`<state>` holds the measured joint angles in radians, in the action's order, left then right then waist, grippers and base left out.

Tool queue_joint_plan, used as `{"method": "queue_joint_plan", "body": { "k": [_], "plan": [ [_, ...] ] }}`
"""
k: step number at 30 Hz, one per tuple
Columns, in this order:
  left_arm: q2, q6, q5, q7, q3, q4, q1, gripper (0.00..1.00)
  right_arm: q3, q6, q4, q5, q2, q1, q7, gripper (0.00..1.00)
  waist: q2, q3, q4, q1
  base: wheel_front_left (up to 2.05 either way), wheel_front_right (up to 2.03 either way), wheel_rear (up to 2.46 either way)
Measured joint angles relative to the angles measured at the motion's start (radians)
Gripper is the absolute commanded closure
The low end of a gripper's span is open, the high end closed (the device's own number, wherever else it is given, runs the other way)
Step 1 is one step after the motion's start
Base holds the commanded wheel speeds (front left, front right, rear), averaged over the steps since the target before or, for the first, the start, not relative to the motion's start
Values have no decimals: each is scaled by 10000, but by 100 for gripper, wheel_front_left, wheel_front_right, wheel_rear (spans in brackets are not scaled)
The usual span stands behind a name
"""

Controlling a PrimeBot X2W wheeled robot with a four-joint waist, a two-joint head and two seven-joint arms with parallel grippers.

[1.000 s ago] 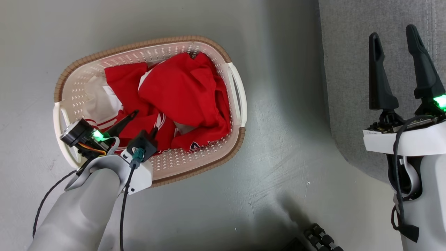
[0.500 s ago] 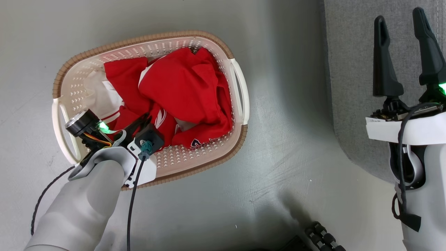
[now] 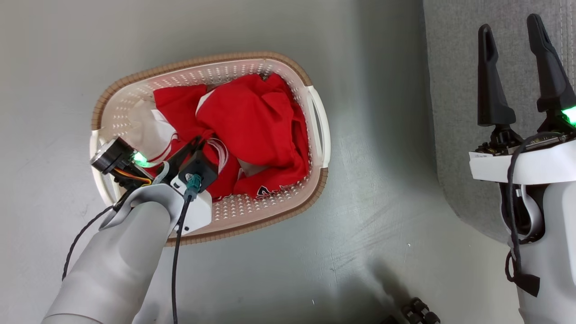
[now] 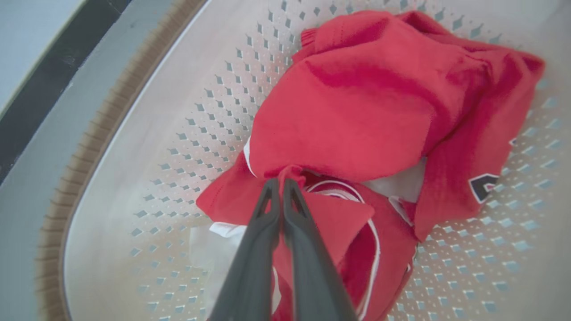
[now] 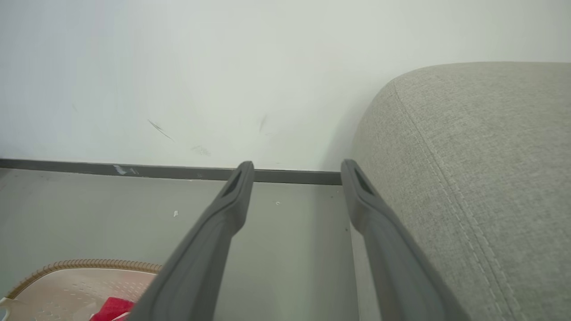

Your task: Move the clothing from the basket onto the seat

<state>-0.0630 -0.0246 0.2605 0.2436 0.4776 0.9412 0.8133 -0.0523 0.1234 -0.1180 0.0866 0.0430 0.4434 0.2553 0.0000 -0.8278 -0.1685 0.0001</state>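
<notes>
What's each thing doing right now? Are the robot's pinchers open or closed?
Soft red clothing with white trim: crumpled in the basket, one fold pinched.
Cream perforated plastic basket with brown rim: upright on the floor.
Left gripper: shut on the clothing.
Right gripper: open, holding nothing.
Grey woven-fabric sofa: apart from the basket.

The clothing (image 3: 252, 121) is a crumpled heap of bright red jerseys with white trim, filling the basket's middle and its 3 o'clock end. A dark printed logo (image 3: 270, 191) shows at the heap's 5 o'clock edge. A fold on its 9 o'clock side is nipped between the closed fingers of the left gripper (image 4: 281, 180). The basket (image 3: 202, 60) is cream, oval, perforated and brown-rimmed, standing upright, with a white handle (image 3: 321, 130) at its 3 o'clock end. The grey woven seat (image 3: 454, 112) lies at the basket's 3 o'clock, well apart.
</notes>
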Motion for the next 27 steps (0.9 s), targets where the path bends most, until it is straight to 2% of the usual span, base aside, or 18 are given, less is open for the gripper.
{"method": "queue_joint_plan", "body": {
  "k": [8, 27],
  "plan": [
    [134, -230, -500, 86, -217, -731, -49, 100, 4, 0, 236, -445, 6, 126, 0, 0, 0, 480, 316, 1, 0, 0, 0],
    [251, -435, -2263, 88, -368, -5478, -1661, 100, 301, 0, 903, -794, 644, -105, 0, 0, 0, 1954, 1100, 0, 0, 0, 0]
  ]
}}
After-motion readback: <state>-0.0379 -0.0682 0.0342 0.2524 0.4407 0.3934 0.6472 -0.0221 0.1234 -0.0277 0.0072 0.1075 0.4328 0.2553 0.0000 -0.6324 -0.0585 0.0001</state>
